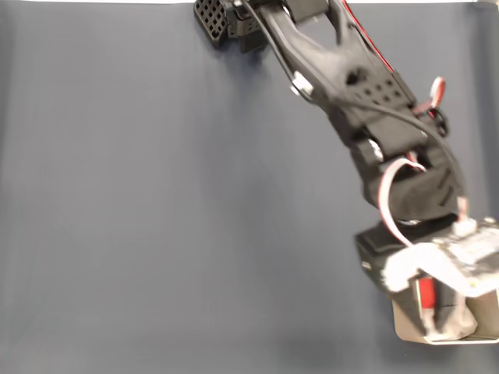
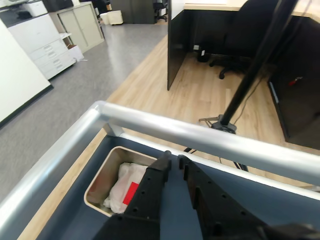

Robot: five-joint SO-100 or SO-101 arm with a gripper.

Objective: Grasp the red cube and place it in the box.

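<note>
While it lies flat on crumpled white paper (image 2: 121, 187), the red cube (image 2: 131, 193) sits inside the box (image 2: 98, 182), showing one plain bright face in the wrist view. That box is beige, thin-walled and round-cornered, and it stands on the dark blue-grey table mat (image 1: 171, 210) close to the table's brushed metal rail (image 2: 200, 137). Above and just right of the cube in the wrist view, the gripper (image 2: 174, 161) reaches in with two matte black plastic fingers; their tips stand nearly together with a thin gap and nothing between them, so the jaws are released from the cube and almost closed. In the fixed view the box (image 1: 407, 323) shows at the lower right edge, largely covered by the white gripper housing (image 1: 437, 269), and a red strip there may be the cube or a wire; it cannot be told. That view shows the black perforated arm (image 1: 343, 78) with red and white cables. The wrist view adds a wooden floor (image 2: 200, 95), an office chair (image 2: 235, 55) and grey carpet (image 2: 80, 85).
</note>
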